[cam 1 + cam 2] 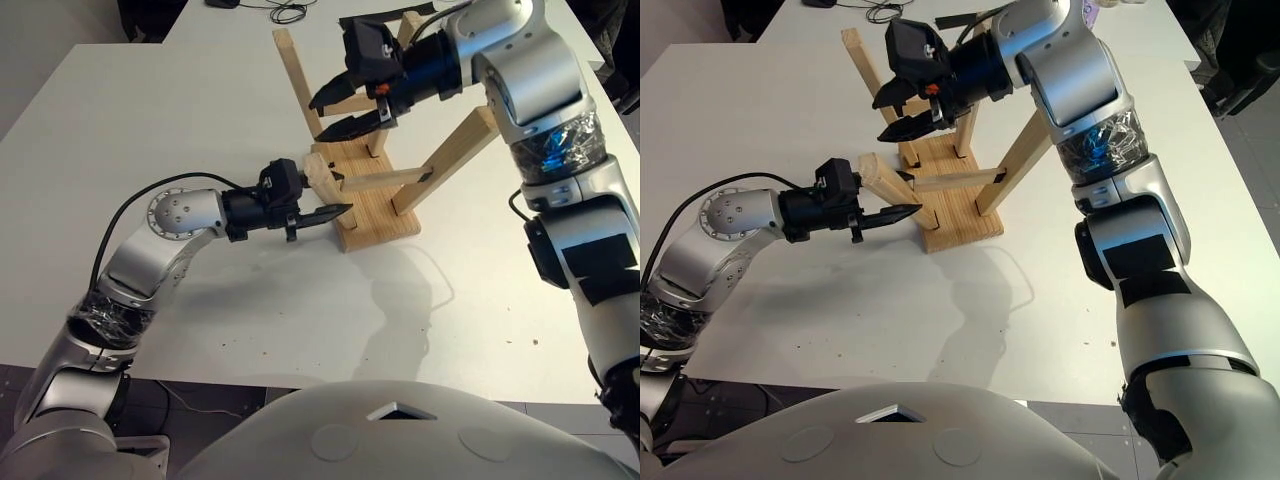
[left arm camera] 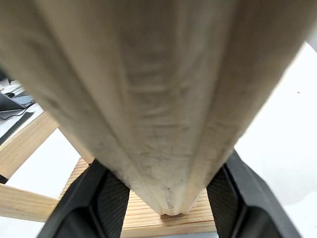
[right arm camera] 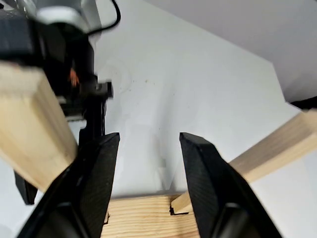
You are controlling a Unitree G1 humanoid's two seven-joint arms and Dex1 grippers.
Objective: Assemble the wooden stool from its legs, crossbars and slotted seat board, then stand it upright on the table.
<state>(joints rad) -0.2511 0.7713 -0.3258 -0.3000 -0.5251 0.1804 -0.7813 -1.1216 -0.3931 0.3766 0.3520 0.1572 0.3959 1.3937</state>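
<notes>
The stool lies upside down on the white table (image 1: pixel 150 120), its slotted seat board (image 1: pixel 375 222) flat and its legs pointing up. A back leg (image 1: pixel 297 80) and a right leg (image 1: pixel 455 155) lean outward, and a crossbar (image 1: pixel 385 180) runs between legs. My left gripper (image 1: pixel 335 212) is shut on the short near-left leg (image 1: pixel 322 170), which runs between its fingers (image 2: pixel 111 198) in the left wrist view. My right gripper (image 1: pixel 338 113) hangs open above the board among the legs, with nothing between its fingers (image 3: pixel 101 178).
Cables (image 1: pixel 285 10) and a dark flat object (image 1: pixel 360 22) lie at the table's far edge. Bare tabletop stretches to the left of the stool and in front of it.
</notes>
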